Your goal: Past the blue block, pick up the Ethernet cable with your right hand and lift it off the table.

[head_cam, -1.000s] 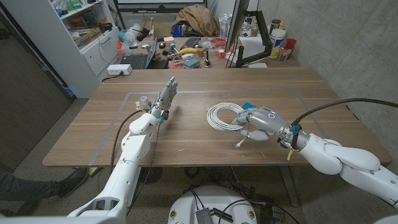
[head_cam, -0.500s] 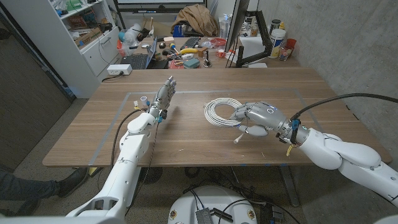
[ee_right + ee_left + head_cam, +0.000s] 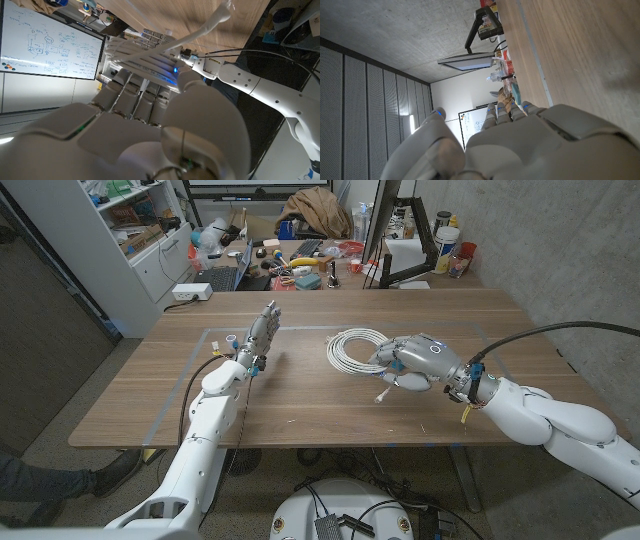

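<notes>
- Progress, judged from the head view: grasp made, coil lifted off the worktop, lift not clearly finished.
- Right hand (image 3: pixel 412 363) clenched around the near-right side of the Ethernet cable (image 3: pixel 352 346); fingers wrapped over several strands, confirmed in the right wrist view, where white loops cross the fingers (image 3: pixel 131 85).
- Ethernet cable coiled into a flat white ring, held right of the worktop's (image 3: pixel 150 395) middle, closer to the far edge than the near one.
- The far part of the coil hangs above the worktop.
- Cannot tell whether raising the whole coil clear, including the loose tail, is finished.
- Orientation: coil's plane roughly level, perhaps tipped up toward the hand; no strong long axis, being near round, slightly stretched from the held side toward the far-left.
- Loose connector end (image 3: pixel 383 393) dangling from the hand toward the near edge, pointing down and leftward.
- Blue block partly visible between the right hand's fingers and thumb, mostly hidden by the hand.
- Left hand (image 3: pixel 262 332) released, holding nothing, fingers straight, reaching toward the far edge left of the coil, well apart from it.
</notes>
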`<control>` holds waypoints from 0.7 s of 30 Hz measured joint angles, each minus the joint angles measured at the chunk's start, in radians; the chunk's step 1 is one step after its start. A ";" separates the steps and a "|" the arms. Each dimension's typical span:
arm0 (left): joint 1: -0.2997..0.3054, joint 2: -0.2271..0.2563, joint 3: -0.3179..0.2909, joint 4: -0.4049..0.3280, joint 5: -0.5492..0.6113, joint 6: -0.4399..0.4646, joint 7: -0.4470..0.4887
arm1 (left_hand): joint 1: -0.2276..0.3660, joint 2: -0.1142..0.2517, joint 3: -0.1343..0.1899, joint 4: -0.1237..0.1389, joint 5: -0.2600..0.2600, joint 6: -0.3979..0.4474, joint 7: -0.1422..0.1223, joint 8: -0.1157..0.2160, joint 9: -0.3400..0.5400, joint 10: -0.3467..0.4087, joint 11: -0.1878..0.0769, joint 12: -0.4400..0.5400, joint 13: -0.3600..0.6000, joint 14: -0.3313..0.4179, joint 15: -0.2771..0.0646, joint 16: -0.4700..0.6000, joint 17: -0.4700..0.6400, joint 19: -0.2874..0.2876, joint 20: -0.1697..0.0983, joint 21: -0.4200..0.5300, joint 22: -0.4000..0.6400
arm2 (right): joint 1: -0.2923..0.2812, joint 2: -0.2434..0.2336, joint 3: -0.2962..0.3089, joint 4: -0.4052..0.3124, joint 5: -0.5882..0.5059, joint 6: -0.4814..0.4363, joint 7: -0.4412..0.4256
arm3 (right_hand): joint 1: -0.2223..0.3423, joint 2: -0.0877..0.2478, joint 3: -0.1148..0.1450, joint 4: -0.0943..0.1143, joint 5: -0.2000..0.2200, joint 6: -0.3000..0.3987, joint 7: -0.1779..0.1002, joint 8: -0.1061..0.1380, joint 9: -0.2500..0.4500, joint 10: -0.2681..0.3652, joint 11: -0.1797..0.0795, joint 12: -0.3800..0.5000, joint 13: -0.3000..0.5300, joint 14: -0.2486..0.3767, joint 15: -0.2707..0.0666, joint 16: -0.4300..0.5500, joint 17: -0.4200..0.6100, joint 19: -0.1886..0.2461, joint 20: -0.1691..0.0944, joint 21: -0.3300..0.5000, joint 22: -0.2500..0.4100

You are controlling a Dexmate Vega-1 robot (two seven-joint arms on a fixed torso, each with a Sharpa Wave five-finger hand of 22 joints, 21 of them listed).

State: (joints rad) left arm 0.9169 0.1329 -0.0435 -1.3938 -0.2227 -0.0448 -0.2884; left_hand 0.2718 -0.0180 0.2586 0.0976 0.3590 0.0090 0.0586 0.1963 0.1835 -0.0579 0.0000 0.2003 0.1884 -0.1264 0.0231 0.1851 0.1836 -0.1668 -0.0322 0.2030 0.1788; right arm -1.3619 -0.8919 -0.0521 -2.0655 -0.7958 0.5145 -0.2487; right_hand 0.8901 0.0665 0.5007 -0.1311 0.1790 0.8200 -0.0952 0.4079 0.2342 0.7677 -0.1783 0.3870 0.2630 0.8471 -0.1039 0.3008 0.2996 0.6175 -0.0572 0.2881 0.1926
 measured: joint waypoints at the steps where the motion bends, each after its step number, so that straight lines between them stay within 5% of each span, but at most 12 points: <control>1: 0.001 0.001 0.000 -0.002 0.000 0.000 0.000 | 0.000 0.000 0.000 0.000 0.000 0.000 0.000 0.000 0.000 0.000 0.000 0.000 0.000 0.000 0.000 0.000 0.000 0.000 0.000 0.000 0.000 | 0.000 0.003 0.004 -0.004 0.001 0.000 0.004 | 0.000 0.000 0.000 0.000 -0.003 0.000 0.000 0.000 0.000 0.000 0.000 0.000 0.000 0.000 0.000 0.000 0.000 0.000 0.000 0.000 0.000; 21: 0.006 -0.001 0.002 -0.011 -0.001 -0.001 -0.003 | 0.000 0.000 -0.007 0.002 0.000 0.000 0.000 0.000 0.000 0.000 0.000 0.000 0.000 -0.005 -0.005 0.000 0.000 0.000 0.000 0.000 0.000 | -0.001 0.041 0.029 -0.021 0.012 0.005 0.038 | 0.006 0.005 -0.001 -0.001 -0.004 0.000 0.000 0.007 0.005 0.010 0.001 0.000 0.005 0.005 -0.006 0.000 0.005 0.003 -0.004 0.000 0.000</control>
State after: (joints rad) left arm 0.9224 0.1317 -0.0410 -1.4047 -0.2233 -0.0453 -0.2912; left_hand 0.2718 -0.0180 0.2520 0.0994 0.3590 0.0090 0.0587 0.1963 0.1835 -0.0579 0.0000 0.2003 0.1884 -0.1314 0.0181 0.1852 0.1836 -0.1668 -0.0322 0.2030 0.1788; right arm -1.3628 -0.8513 -0.0230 -2.0865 -0.7836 0.5194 -0.2108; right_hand 0.8957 0.0715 0.4993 -0.1324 0.1752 0.8199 -0.0952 0.4149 0.2394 0.7773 -0.1768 0.3870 0.2675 0.8525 -0.1094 0.3007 0.3043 0.6209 -0.0608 0.2881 0.1926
